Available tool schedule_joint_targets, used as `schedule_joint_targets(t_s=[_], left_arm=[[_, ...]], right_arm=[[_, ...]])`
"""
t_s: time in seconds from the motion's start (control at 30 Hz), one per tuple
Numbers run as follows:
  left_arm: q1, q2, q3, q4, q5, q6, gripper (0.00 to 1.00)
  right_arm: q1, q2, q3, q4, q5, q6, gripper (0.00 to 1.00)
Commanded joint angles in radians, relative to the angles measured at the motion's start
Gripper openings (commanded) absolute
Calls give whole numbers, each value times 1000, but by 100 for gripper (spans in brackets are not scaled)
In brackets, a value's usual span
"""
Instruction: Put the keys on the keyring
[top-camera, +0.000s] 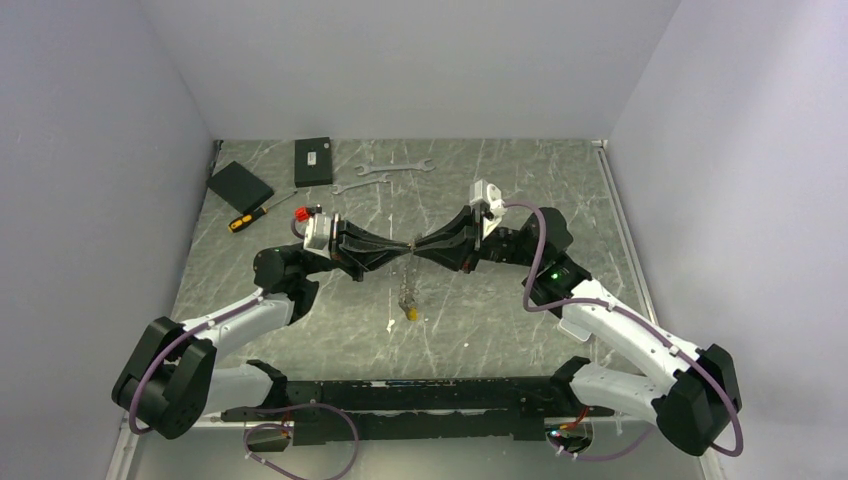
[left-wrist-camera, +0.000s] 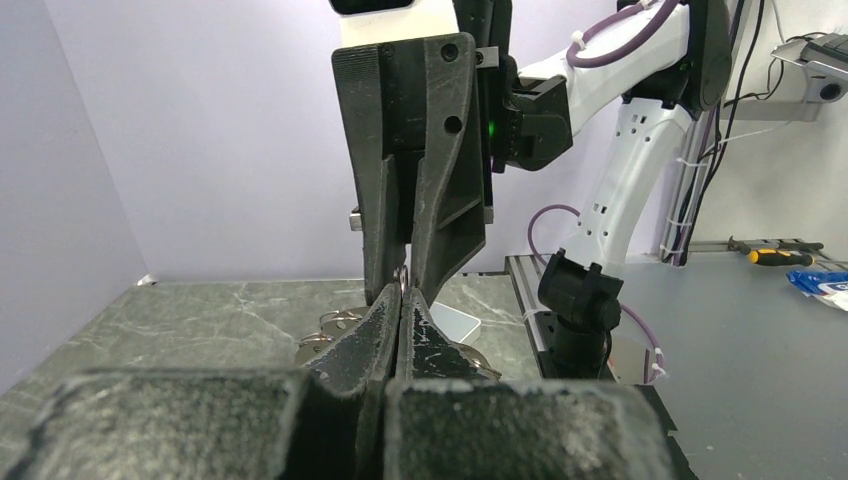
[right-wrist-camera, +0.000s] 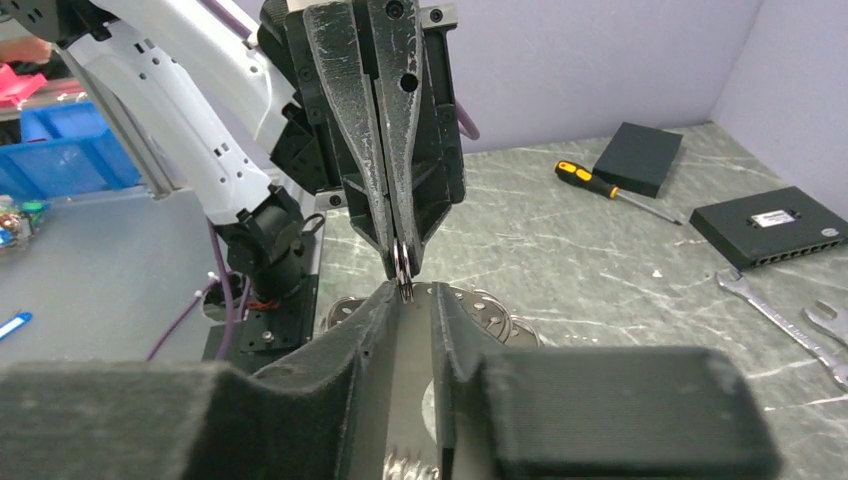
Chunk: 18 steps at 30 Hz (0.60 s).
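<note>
Tip to tip: left gripper (right-wrist-camera: 401, 270), pressed shut, pinches a small metal loop (right-wrist-camera: 405, 290) at the narrowly parted right gripper's (left-wrist-camera: 400, 278) mouth.

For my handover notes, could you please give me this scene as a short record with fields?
left fingers: shut on small ring
right fingers: tips at ring, grip unclear
height: both above the table
yellow tag: hanging below them
wrenches: far side
screwdriver: far left, by black box
</note>
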<state>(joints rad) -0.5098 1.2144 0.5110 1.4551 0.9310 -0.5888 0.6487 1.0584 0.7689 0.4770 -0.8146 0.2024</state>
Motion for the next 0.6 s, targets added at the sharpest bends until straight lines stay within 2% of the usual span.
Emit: schedule_joint_targets(t_s=[0.0, 0.1, 0.23, 0.4, 0.43, 0.47, 0.53, 0.57], left_arm=[[-8, -11, 9, 97, 6, -8, 0], [-10, -4, 11, 97, 7, -7, 0], [-15, 12, 15, 97, 15, -9, 0], [-26, 23, 4, 83, 14, 16, 0], [-28, 13, -4, 60, 5, 28, 4], [-32, 1, -13, 21, -2, 53, 15], [-39, -44, -32, -94, -30, 112, 46], [-44, -70, -46, -156, -59, 150, 52]], right_arm=[[0, 5, 43, 77, -37, 14, 18], [0, 3, 40, 90, -48, 23, 13], [0, -3, 37, 95, -47, 24, 1], [2, -14, 60, -5, 13, -4, 0], [5, -19, 66, -41, 35, -15, 0], [8, -26, 71, -82, 66, -29, 0], [14, -35, 82, -178, 129, -62, 0], [22, -38, 84, -230, 168, -80, 0]])
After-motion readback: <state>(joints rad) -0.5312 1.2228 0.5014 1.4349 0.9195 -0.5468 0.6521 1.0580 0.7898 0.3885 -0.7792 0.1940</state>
